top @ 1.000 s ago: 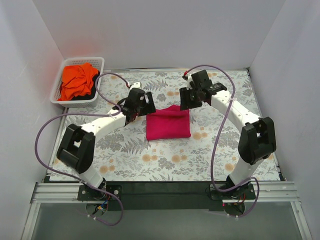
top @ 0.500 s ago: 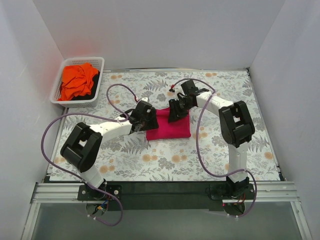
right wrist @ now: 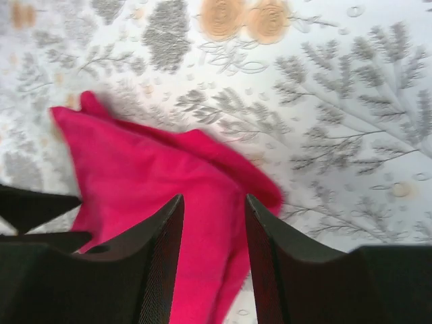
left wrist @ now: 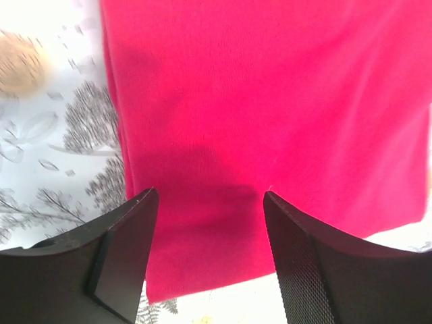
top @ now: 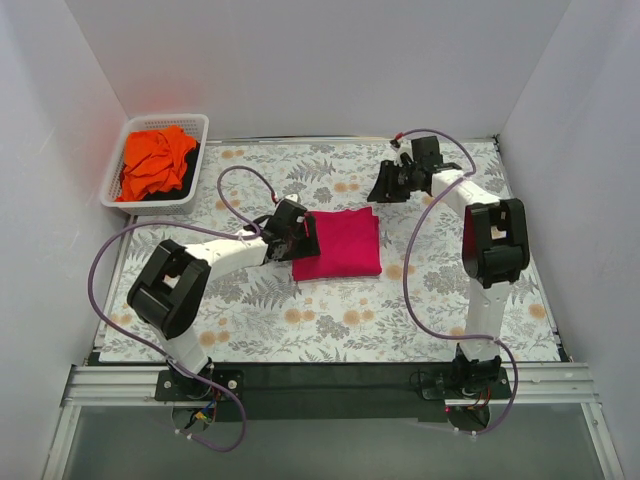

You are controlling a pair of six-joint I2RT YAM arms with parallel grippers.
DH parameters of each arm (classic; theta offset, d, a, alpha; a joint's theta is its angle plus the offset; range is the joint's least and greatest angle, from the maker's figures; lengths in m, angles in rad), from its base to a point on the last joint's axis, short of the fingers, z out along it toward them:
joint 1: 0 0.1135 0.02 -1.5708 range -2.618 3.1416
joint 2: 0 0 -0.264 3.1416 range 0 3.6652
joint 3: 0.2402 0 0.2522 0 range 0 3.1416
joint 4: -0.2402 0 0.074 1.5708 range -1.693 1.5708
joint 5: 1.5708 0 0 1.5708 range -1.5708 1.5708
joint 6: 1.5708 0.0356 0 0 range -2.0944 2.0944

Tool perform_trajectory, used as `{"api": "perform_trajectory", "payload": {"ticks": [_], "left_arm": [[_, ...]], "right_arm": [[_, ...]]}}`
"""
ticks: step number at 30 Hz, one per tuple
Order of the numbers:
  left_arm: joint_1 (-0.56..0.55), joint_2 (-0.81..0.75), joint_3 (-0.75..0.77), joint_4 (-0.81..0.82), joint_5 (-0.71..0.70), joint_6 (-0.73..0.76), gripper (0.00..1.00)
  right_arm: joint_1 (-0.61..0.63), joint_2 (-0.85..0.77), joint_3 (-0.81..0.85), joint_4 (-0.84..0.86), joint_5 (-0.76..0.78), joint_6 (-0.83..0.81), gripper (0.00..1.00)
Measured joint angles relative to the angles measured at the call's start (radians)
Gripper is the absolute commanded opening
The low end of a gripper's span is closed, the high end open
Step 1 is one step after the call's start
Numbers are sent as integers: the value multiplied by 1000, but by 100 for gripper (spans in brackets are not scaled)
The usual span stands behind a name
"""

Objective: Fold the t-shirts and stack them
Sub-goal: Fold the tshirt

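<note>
The orange shirt (top: 158,163) sits crumpled in the basket (top: 165,121) awaiting its turn; the left tool (top: 305,237), spread and empty, hovers over the folded pink shirt (top: 345,245) on the desk (top: 440,290), likely to square it, while the right tool (top: 382,190), spread, hangs clear beyond.

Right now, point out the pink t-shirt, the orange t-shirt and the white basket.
pink t-shirt (top: 338,245), top external view, middle of the folded cloth.
orange t-shirt (top: 155,165), top external view, middle of the crumpled heap.
white basket (top: 170,120), top external view, far rim.
</note>
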Motion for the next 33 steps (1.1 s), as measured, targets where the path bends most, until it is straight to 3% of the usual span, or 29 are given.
{"api": "perform_trajectory", "payload": {"ticks": [3, 8, 14, 22, 24, 28, 33], "left_arm": [[35, -4, 30, 17, 4, 6, 59], [109, 26, 135, 71, 39, 21, 47], [171, 186, 263, 160, 106, 30, 35], [230, 345, 308, 196, 176, 4, 27], [244, 350, 309, 195, 190, -6, 28], [252, 336, 306, 188, 207, -10, 44], [245, 204, 242, 153, 217, -20, 55]], "right_arm": [[3, -85, -118, 90, -80, 50, 38], [33, -138, -241, 233, -212, 130, 35], [32, -72, -256, 374, -296, 193, 34], [-37, 91, -284, 429, -343, 229, 31], [-56, 86, -291, 435, -356, 235, 31], [-76, 41, -325, 432, -357, 238, 31], [-58, -113, -372, 432, -364, 253, 32]]}}
